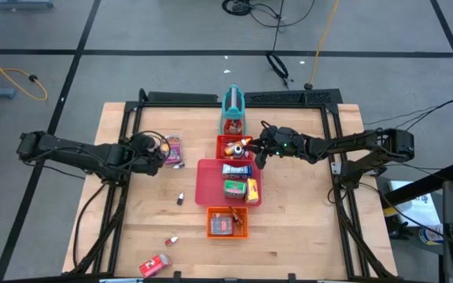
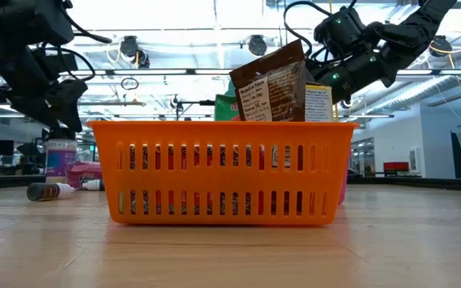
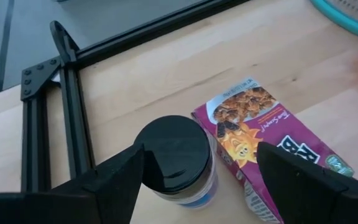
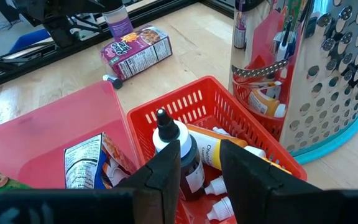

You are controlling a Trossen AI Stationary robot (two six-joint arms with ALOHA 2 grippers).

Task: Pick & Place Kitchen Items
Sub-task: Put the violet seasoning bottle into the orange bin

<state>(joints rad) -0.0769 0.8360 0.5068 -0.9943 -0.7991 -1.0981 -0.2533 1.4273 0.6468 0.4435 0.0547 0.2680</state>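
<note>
We are holding the left gripper (image 3: 194, 180) wide open astride the upright dark-lidded jar (image 3: 174, 155), far-left beside the pink-purple packet (image 3: 260, 134). Right gripper (image 4: 197, 168) is hovering part-closed, empty, over the red basket (image 4: 222, 106).

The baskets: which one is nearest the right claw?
The small red basket of little bottles beside the teal stand. The right claw hangs at its edge; the orange basket sits farthest away.

An orange slotted basket (image 2: 222, 172), a red slotted basket (image 4: 229, 124), and a magenta cereal box (image 3: 266, 143) with a sun.
</note>
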